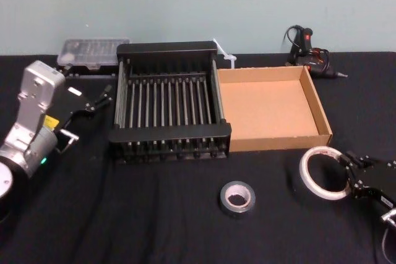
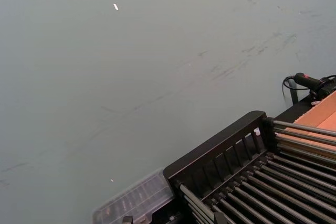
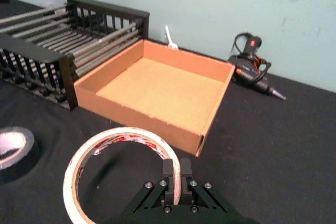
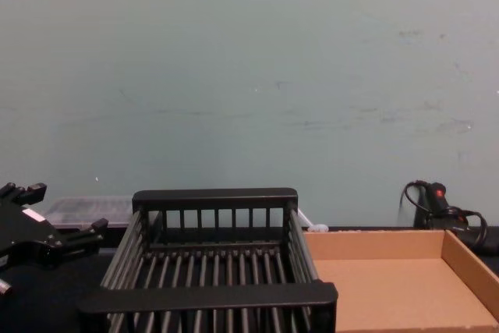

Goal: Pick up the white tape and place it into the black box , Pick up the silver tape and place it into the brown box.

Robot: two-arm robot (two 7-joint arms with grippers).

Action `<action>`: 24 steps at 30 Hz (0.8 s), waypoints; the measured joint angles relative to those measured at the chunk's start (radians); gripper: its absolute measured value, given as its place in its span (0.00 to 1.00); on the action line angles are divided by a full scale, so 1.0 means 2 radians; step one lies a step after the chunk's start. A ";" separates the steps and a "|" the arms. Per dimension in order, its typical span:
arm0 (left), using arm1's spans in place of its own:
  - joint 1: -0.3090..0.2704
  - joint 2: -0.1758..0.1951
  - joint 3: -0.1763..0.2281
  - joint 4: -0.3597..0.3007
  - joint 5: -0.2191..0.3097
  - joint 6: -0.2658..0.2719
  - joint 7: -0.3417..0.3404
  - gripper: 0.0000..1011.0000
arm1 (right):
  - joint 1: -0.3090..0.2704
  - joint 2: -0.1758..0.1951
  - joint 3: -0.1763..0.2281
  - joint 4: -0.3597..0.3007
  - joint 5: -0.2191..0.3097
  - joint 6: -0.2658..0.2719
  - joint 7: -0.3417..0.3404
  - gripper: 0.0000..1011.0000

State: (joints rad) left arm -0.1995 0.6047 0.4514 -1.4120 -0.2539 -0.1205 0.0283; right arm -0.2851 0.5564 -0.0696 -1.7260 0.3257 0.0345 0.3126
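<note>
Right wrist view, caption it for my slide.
Right gripper pinches the whitish tape roll off the black cloth, before the tan cardboard tray.

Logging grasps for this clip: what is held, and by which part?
The right gripper pinches the white tape by its band, one of its fingers inside the ring. The left gripper holds nothing.

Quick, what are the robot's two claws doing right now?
Left gripper: open, holding nothing, beside the black box.
Right gripper: shut on the white tape's rim, lifted off the table.

The left arm's silver, boxy metal wrist housing [image 1: 36,100] carries a black angular gripper [image 1: 99,99]; the right black gripper [image 3: 177,182] shows small round screws.
</note>
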 joint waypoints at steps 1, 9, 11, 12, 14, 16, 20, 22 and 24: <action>0.000 0.000 0.000 0.000 0.000 0.000 0.000 0.99 | 0.000 -0.001 0.001 -0.001 0.000 0.000 0.000 0.08; 0.000 0.000 0.000 0.000 0.000 0.000 0.000 0.99 | 0.004 -0.012 0.006 -0.008 0.000 -0.003 0.005 0.08; 0.000 0.000 0.000 0.000 0.000 0.000 0.000 0.99 | 0.008 -0.015 0.007 -0.008 0.000 -0.003 0.006 0.08; 0.000 0.000 0.000 0.000 0.000 0.000 0.000 0.99 | 0.009 -0.016 0.007 -0.008 0.000 -0.003 0.006 0.08; 0.000 0.000 0.000 0.000 0.000 0.000 0.000 0.99 | 0.015 -0.019 0.008 -0.008 0.000 -0.001 0.006 0.08; 0.000 0.000 0.000 0.000 0.000 0.000 0.000 0.99 | 0.019 -0.020 0.007 -0.006 0.001 0.001 0.006 0.08; 0.000 0.000 0.000 0.000 0.000 0.000 0.000 0.99 | 0.032 -0.025 0.003 -0.001 0.000 0.007 0.006 0.08; 0.000 0.000 0.000 0.000 0.000 0.000 0.000 0.99 | 0.041 -0.028 -0.001 0.002 0.000 0.012 0.006 0.08; 0.000 0.000 0.000 0.000 0.000 0.000 0.000 0.99 | 0.051 -0.031 -0.005 0.005 0.000 0.018 0.006 0.08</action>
State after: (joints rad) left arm -0.1995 0.6047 0.4514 -1.4120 -0.2539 -0.1205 0.0283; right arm -0.1837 0.4950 -0.0786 -1.7152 0.3263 0.0710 0.3254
